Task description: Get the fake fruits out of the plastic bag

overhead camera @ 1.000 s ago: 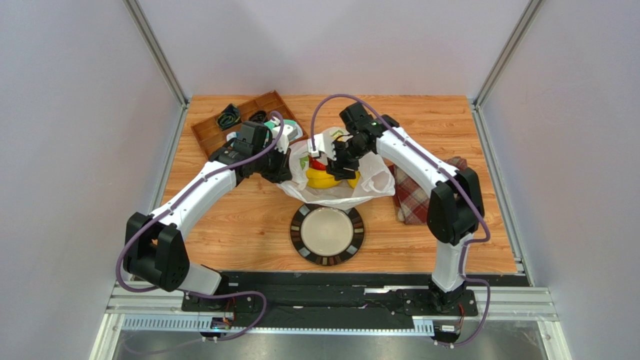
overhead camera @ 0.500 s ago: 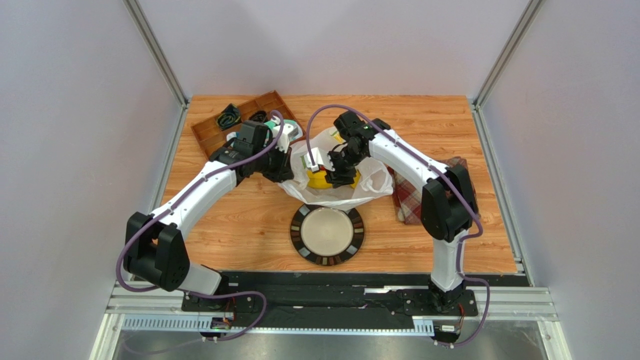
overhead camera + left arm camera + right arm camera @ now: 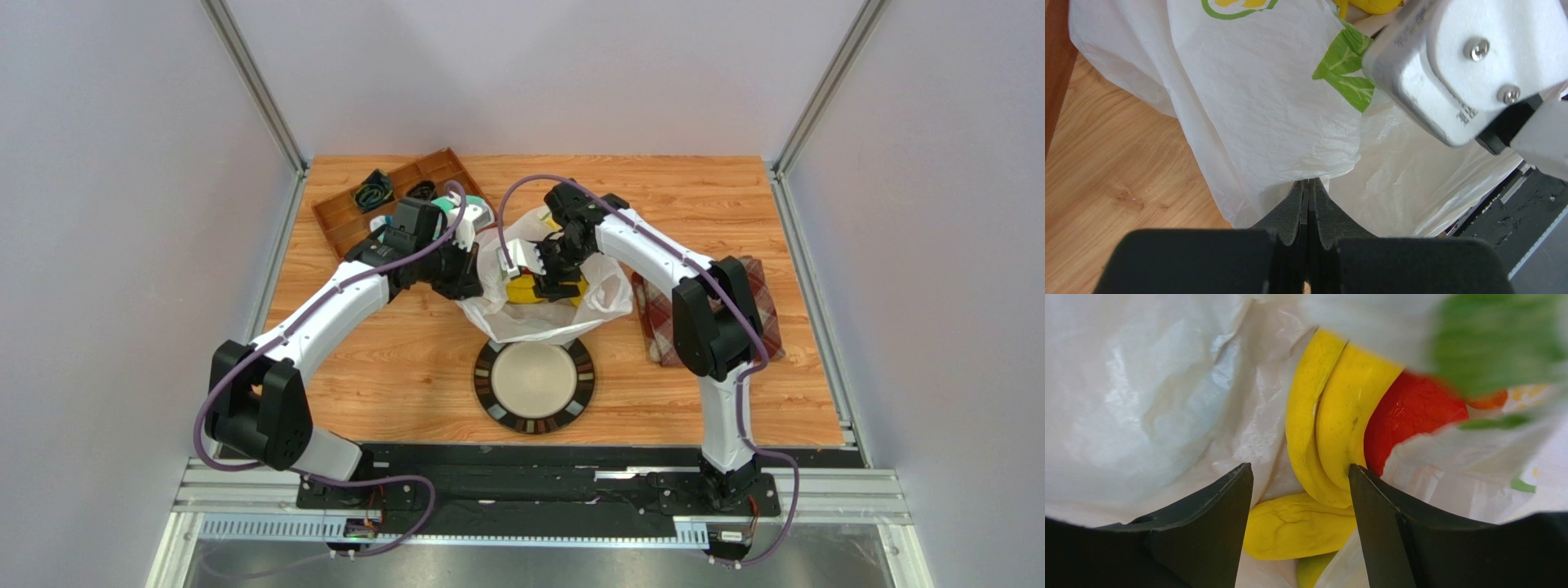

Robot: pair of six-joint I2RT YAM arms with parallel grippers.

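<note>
Bananas (image 3: 1333, 416) and a red fruit (image 3: 1413, 410) lie inside the bag (image 3: 540, 321) on the table (image 3: 393, 355). The right end effector (image 3: 1300, 471), jaws apart, dips into the bag mouth over the bananas. The left end effector (image 3: 1309, 187), arm outstretched, pinches the bag's left wall.

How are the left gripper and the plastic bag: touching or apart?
Touching. Left wrist view: the left gripper pinches a fold of the plastic bag.

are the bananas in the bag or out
In: the bananas lie inside the plastic bag, its white film around them, right gripper open over them.
</note>
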